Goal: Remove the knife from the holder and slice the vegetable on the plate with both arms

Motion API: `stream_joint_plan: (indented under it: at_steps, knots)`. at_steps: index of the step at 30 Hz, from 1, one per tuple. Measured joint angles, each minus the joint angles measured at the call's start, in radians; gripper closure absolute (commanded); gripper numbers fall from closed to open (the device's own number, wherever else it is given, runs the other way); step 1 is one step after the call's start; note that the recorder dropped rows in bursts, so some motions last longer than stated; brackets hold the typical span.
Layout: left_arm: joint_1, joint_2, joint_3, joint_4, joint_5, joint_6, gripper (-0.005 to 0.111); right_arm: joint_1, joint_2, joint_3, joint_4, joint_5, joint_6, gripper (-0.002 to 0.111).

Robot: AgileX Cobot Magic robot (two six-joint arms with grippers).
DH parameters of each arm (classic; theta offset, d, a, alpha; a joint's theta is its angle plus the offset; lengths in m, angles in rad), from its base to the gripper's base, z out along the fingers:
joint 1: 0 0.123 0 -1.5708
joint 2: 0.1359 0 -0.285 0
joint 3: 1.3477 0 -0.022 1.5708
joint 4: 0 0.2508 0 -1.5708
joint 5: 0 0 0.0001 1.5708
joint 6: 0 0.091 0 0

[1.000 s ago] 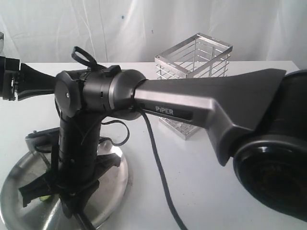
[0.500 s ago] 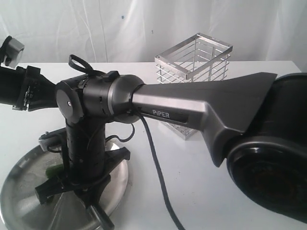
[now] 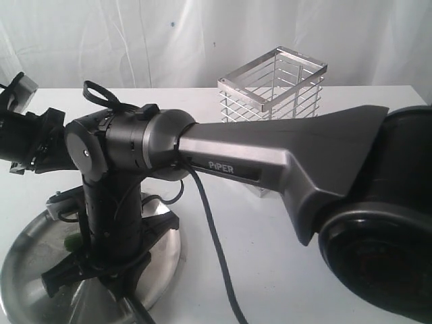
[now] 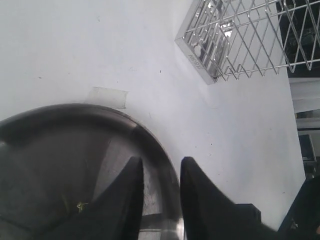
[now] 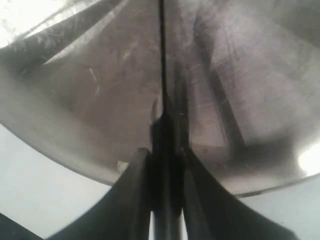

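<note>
Slicing is seemingly going on: the right gripper [image 5: 165, 150] is clamping the knife [image 5: 161, 75] above the plate [image 3: 27, 270], where the vegetable [image 3: 70, 240] is lying nearby, while the left gripper [image 4: 161, 167] is hanging part-open and empty over the rim, so I am advising a steadying hold first.

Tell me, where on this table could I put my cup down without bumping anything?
Best spot: the bare table in front of the holder, right of the black cable. A smaller strip lies between the plate and the holder. The plate itself is crowded: the right gripper holds the knife over it, the left gripper at its rim.
</note>
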Motion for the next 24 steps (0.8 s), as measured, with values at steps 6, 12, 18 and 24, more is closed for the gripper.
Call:
stream_joint_plan:
  at_steps: [6, 12, 18, 24]
  knots:
    - [0.0, 0.004, 0.0, 0.004, -0.002, -0.006, 0.075, 0.002, 0.0, 0.0, 0.023, 0.0, 0.0, 0.108]
    - [0.0, 0.004, 0.0, 0.036, -0.008, -0.014, 0.075, 0.002, 0.0, 0.0, 0.035, 0.0, -0.007, 0.108]
    - [0.0, 0.004, 0.053, 0.043, -0.064, -0.023, 0.075, 0.002, 0.0, 0.0, 0.067, 0.0, -0.027, 0.108]
    - [0.0, 0.004, 0.096, 0.047, -0.098, -0.023, 0.075, 0.002, 0.017, 0.0, 0.067, 0.0, -0.03, 0.108]
